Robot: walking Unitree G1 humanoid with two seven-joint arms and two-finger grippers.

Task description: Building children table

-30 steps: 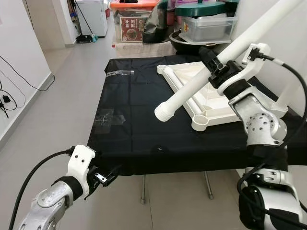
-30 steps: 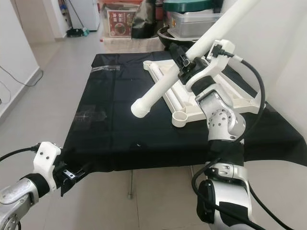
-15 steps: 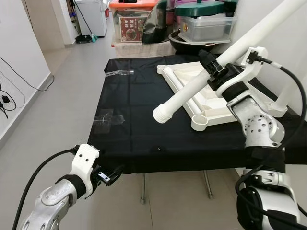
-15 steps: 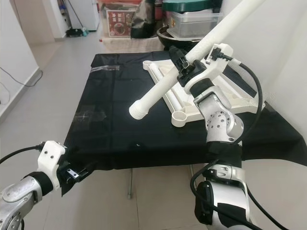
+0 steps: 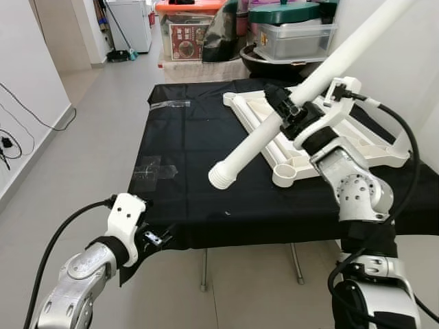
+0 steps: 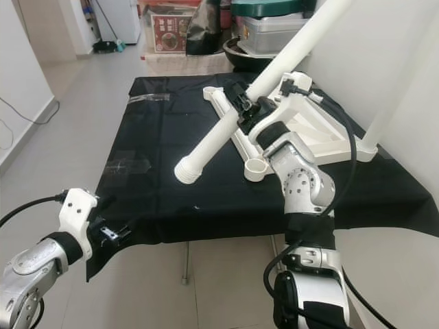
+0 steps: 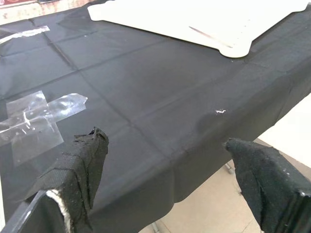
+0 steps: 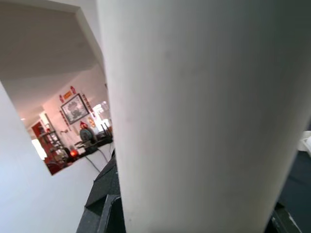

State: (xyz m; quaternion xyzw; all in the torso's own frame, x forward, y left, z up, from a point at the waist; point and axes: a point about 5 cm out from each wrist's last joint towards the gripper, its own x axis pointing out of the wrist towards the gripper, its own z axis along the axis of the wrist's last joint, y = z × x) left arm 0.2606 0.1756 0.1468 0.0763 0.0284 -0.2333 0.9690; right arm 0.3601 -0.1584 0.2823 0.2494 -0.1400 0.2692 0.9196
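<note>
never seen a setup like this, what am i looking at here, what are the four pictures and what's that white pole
This is a humanoid robot with two silver arms ending in black two-fingered grippers. The two wide pictures come from cameras in its head, looking down. The other two come from cameras on its wrists.

Before it stands a table covered in black cloth. On it lies an upside-down white plastic children's tabletop with round leg sockets, plus clear tape patches.

The right gripper is shut on a long white plastic table leg, held slanting above the cloth. Its wrist picture shows that leg up close. The left gripper is open at the table's near edge, holding nothing.
</note>
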